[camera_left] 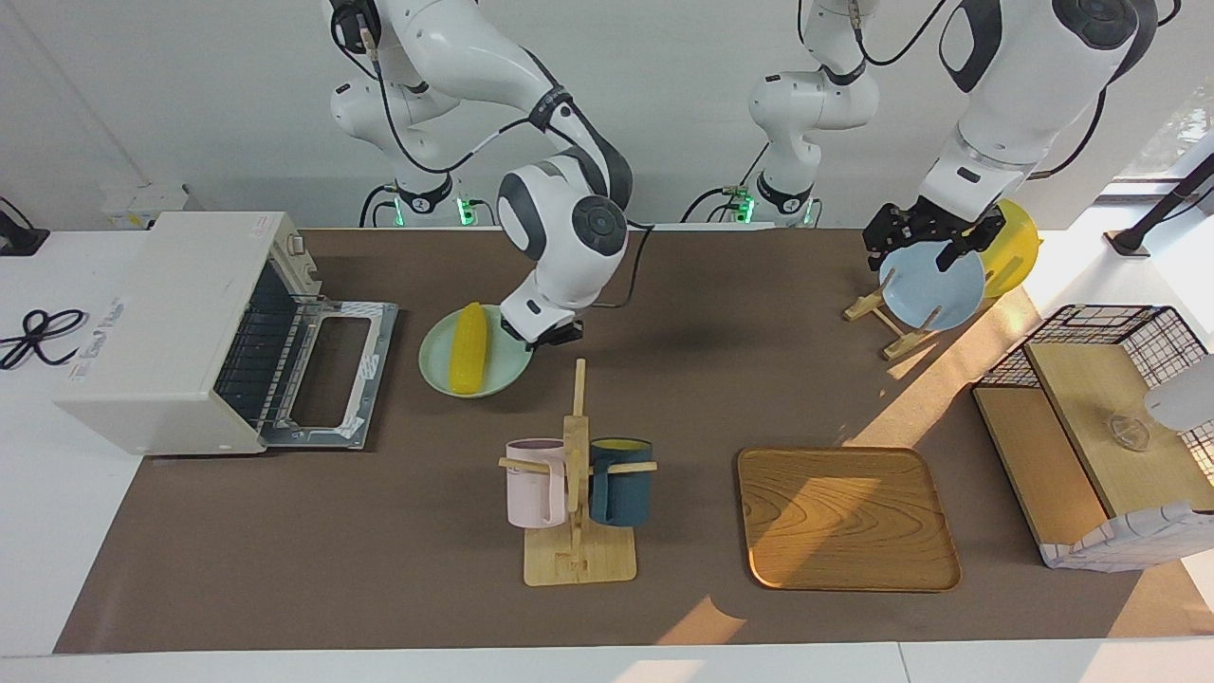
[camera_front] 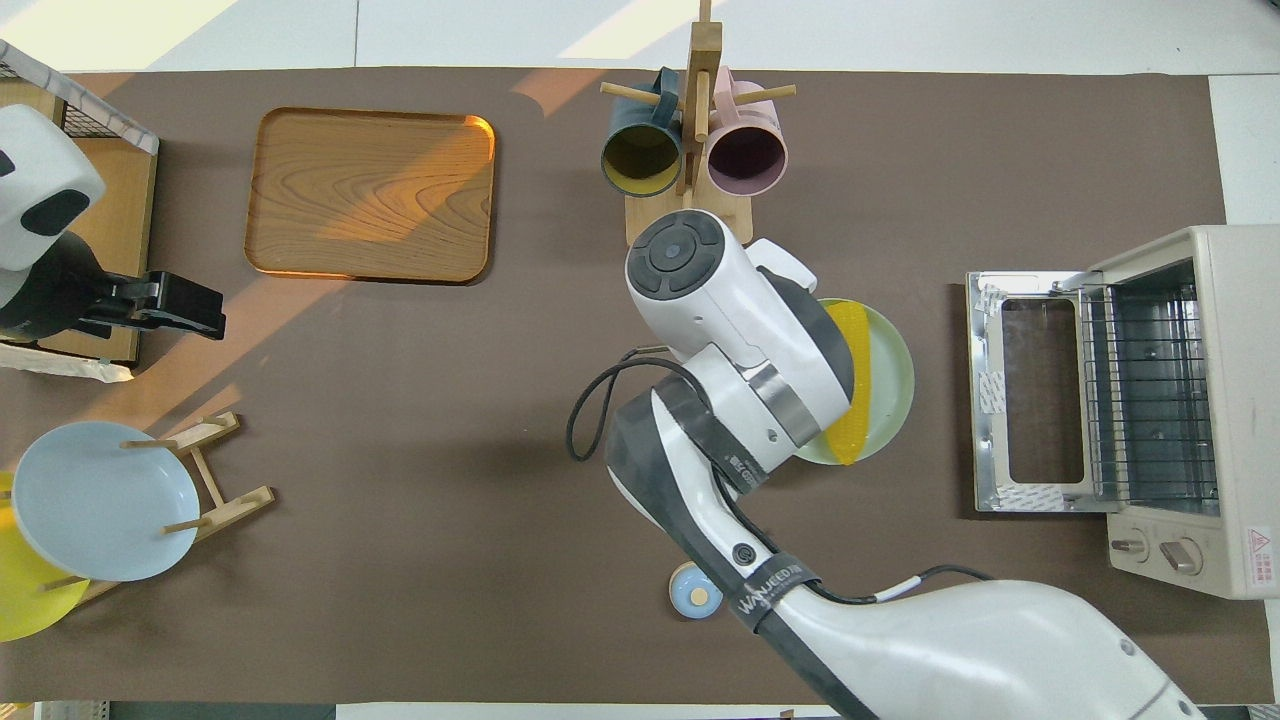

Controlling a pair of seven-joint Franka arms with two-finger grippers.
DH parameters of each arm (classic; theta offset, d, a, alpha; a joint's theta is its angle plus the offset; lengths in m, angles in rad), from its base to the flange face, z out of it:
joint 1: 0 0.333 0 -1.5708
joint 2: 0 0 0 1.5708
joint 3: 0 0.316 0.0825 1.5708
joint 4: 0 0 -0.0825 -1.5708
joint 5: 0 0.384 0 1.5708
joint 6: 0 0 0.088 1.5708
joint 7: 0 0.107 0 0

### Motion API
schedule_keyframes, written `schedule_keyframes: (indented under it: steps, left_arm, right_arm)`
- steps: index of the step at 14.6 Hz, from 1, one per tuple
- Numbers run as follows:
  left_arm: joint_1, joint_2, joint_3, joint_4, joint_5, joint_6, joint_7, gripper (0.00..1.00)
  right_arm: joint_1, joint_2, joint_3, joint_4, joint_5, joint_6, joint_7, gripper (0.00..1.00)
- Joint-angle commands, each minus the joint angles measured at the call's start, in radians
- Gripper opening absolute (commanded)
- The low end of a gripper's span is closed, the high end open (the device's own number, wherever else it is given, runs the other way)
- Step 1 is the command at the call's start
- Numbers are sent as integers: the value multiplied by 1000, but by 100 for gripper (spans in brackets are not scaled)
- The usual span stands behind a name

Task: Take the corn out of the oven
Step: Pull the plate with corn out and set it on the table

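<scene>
The corn (camera_left: 469, 348) lies lengthwise on a pale green plate (camera_left: 438, 377), above the brown surface (camera_left: 379, 550) and clear of the oven (camera_left: 171, 332). The plate is just in front of the oven's door (camera_left: 332, 375), which is folded flat down, with the wire rack (camera_front: 1145, 390) showing in the open cavity.

The right gripper (camera_left: 542, 334) is low at the plate's edge, on the side away from the oven, just beside the corn. Its wrist hides the fingertips in both views, so I cannot tell whether they are apart or together, and I cannot tell whether they touch the plate.

Over at the left arm's end, the left gripper (camera_left: 934, 237) hangs high to one side of a light blue plate (camera_left: 934, 289) standing in a wooden plate rack (camera_left: 887, 327), with a yellow plate (camera_left: 1013, 249) just next to it. Its dark fingers (camera_left: 951, 254) look spread apart with nothing between them.

Farther from the robots than the green plate stands a wooden mug tree (camera_left: 576, 493) with a pink mug (camera_left: 536, 484) and a dark blue mug (camera_left: 621, 482) hung on its pegs. Beside it, toward the left arm's end, lies a wooden tray (camera_left: 844, 517), and next along is a black wire basket (camera_left: 1091, 427) with wooden shelves.
</scene>
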Motion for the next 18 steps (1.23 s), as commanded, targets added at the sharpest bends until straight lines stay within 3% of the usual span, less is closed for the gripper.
schedule_keyframes:
  steps: [1,7,8,9,11,15,18]
  left_arm:
    - [12,-21,-5,-17,-7,-3,-7,100]
    - [12,-21,-5,-17,-7,-3,-9,100]
    - [12,-21,-5,-17,-7,-3,-9,100]
    - [11,-21,-7,-17,-7,-3,-9,100]
    - [11,-21,-7,-17,-7,-9,-9,100]
    - [6,-21,-7,-17,-7,-12,-10,100]
    - [2,-23,-7,-20,-8,-18,-12,100]
  right_arm:
    - [53,47,4,40,72,82,119,0]
    - [56,50,5,-24,152,253,144,0]
    - [53,50,5,-18,152,251,144,18]
    - [54,50,5,-3,150,242,144,29]
    - [54,49,5,32,144,212,138,40]
    - [-5,-17,-10,49,123,137,64,42]
    - [-85,-86,-10,7,74,61,-42,42]
